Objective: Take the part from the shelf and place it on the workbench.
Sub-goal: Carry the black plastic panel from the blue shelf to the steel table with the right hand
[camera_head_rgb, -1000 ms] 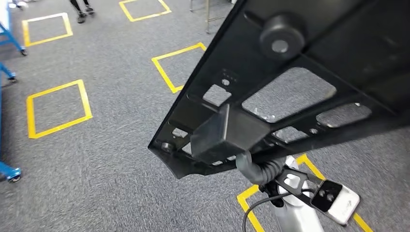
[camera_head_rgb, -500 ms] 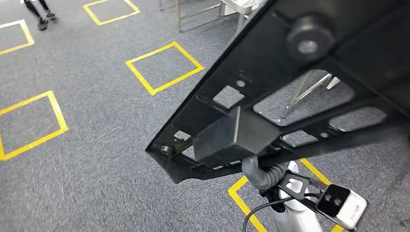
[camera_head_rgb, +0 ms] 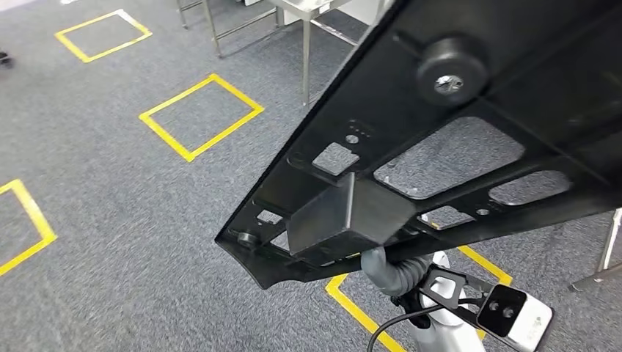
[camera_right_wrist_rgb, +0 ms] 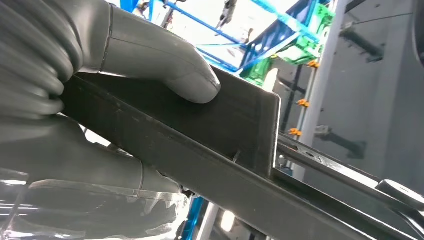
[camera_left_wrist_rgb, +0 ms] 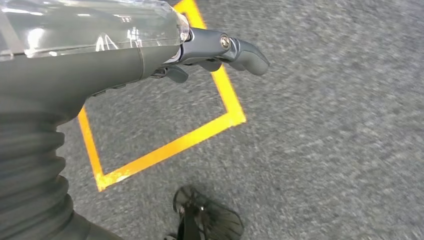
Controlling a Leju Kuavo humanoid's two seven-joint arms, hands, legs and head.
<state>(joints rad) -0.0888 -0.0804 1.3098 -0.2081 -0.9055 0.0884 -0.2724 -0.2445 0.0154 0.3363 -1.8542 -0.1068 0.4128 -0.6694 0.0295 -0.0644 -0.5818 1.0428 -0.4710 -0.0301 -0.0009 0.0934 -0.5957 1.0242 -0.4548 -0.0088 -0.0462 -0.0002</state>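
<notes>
The right hand (camera_right_wrist_rgb: 125, 65) held the part (camera_head_rgb: 469, 117), a large black panel with cut-out windows and a round knob, well above the floor (camera_head_rgb: 110, 220). In the right wrist view its thick grey thumb pressed flat on a boxy block at the panel's edge, with the rest of the hand underneath, so the fingers were closed on the panel; the fingers themselves were mostly hidden behind it. From the head view the panel slanted across the right side, its pointed corner low toward the middle, and the ribbed grey wrist came up to it from below.

The left hand (camera_left_wrist_rgb: 220, 50) hung over the grey carpet, its dark fingers stretched forward with nothing in them; they looked close together rather than spread, though the picture was too blurred to be sure.

Yellow tape squares (camera_head_rgb: 200, 115) marked the carpet. The steel legs of a table (camera_head_rgb: 306, 51) stood at the far edge of the floor, beyond the panel's upper end.
</notes>
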